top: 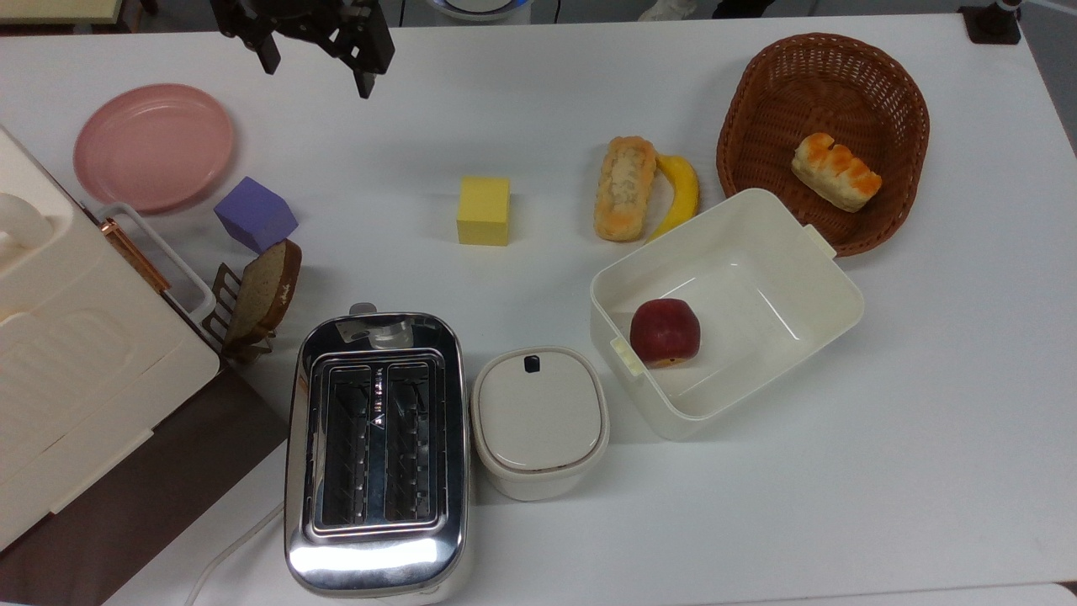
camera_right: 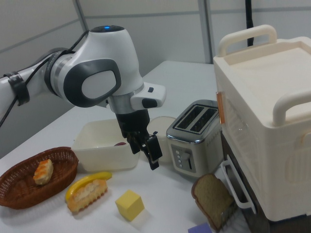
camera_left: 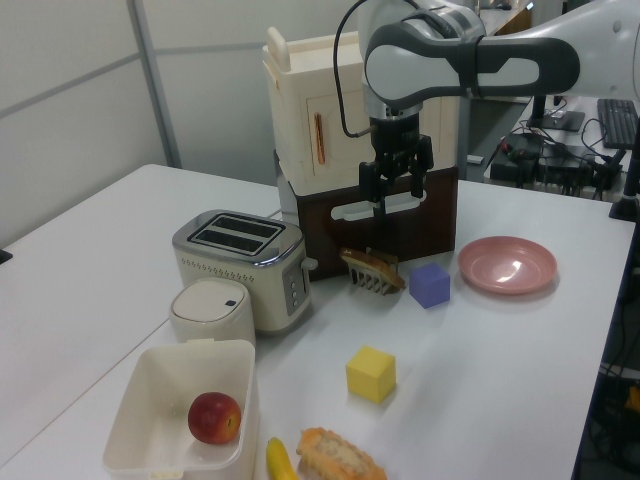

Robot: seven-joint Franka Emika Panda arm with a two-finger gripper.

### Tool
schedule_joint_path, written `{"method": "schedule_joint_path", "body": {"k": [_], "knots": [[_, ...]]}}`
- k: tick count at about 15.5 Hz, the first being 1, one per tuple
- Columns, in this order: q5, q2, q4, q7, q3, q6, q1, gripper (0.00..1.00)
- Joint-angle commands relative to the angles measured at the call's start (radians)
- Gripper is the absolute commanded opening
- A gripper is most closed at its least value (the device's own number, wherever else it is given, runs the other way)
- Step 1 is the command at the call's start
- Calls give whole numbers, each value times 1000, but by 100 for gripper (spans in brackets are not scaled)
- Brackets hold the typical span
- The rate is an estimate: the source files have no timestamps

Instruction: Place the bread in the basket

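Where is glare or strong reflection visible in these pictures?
In the top view, the shiny chrome two-slot toaster has a bright white glare on its near end; in the left view, the round pink plate shows a pale highlight; in the right view, lighting looks even.
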Motion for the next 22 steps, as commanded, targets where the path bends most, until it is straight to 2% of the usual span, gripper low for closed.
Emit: {"method": "schedule_joint_path", "body": {"k": [1,22], "knots": [[-8,-20,-5,-16,7,-33,2,100],[-15,19,-19,-15,11,-28,5,100]]}}
